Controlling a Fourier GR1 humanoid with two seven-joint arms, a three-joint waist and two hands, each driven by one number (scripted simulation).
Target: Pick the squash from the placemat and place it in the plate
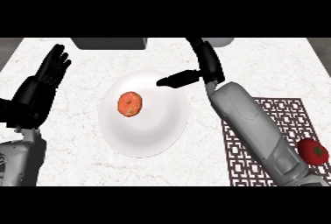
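An orange squash (130,104) lies on the white plate (155,135), left of its middle. My right hand (179,79) hovers over the plate's upper right rim, fingers straight and pointing left, apart from the squash and holding nothing. The right forearm crosses the patterned placemat (294,118) at the right. My left hand (50,72) stays open at the left edge, fingers up, resting.
A red tomato (313,152) sits on the placemat near the right edge. A grey object (108,43) and a pale round one (221,41) stand at the counter's far edge. White marble counter (77,144) surrounds the plate.
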